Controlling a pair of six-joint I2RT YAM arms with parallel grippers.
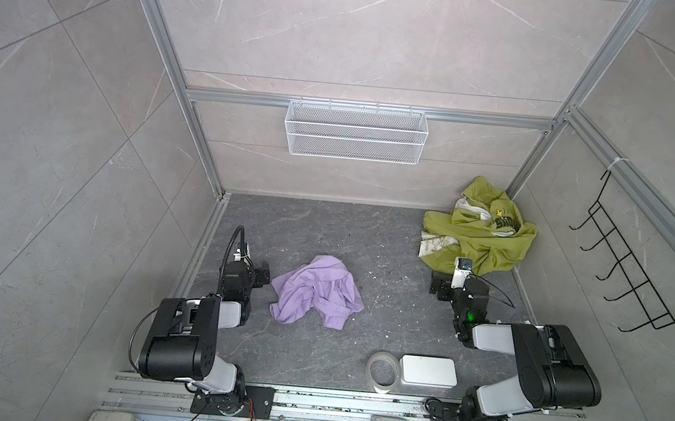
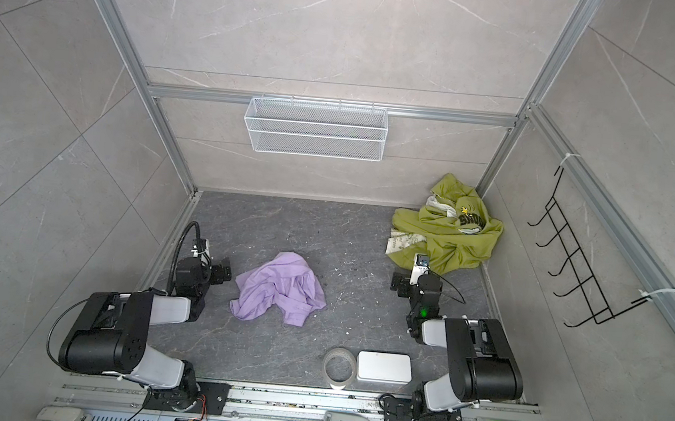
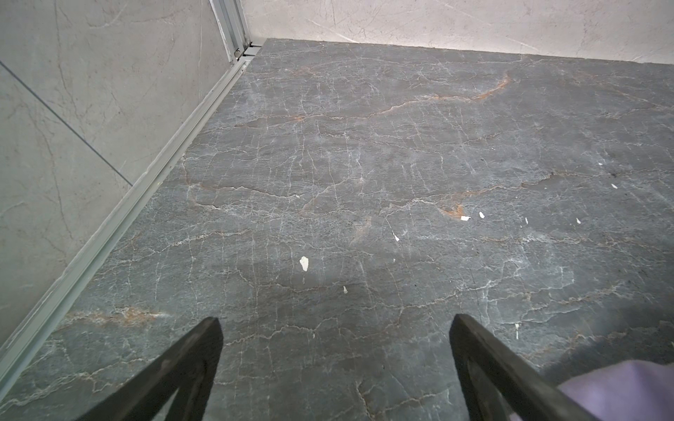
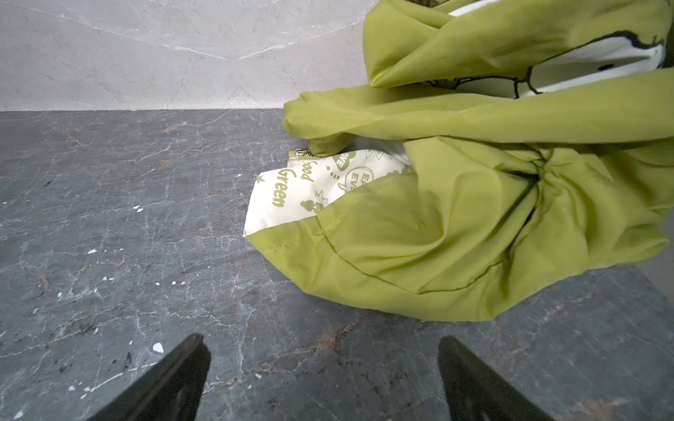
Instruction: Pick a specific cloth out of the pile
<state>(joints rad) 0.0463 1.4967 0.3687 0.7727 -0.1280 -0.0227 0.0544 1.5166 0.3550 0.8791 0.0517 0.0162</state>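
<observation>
The lavender cloth [image 1: 316, 295] [image 2: 279, 287] lies crumpled by itself on the dark floor, left of centre. One corner of the cloth [image 3: 620, 390] shows in the left wrist view beside one finger. My left gripper [image 1: 261, 273] [image 2: 222, 271] [image 3: 335, 320] sits just left of it, open, with only bare floor between its fingers. The pile [image 1: 480, 232] [image 2: 446, 229] [image 4: 474, 218] is olive-green fabric with white printed patches, heaped in the far right corner. My right gripper [image 1: 437, 285] [image 2: 398, 283] [image 4: 321, 340] stands open and empty just short of the pile's near edge.
A white mesh basket [image 1: 353, 131] hangs on the back wall. A black hook rack [image 1: 623, 265] is on the right wall. A tape roll [image 1: 382, 369] and a white box [image 1: 428, 369] sit near the front edge. White flecks dot the floor.
</observation>
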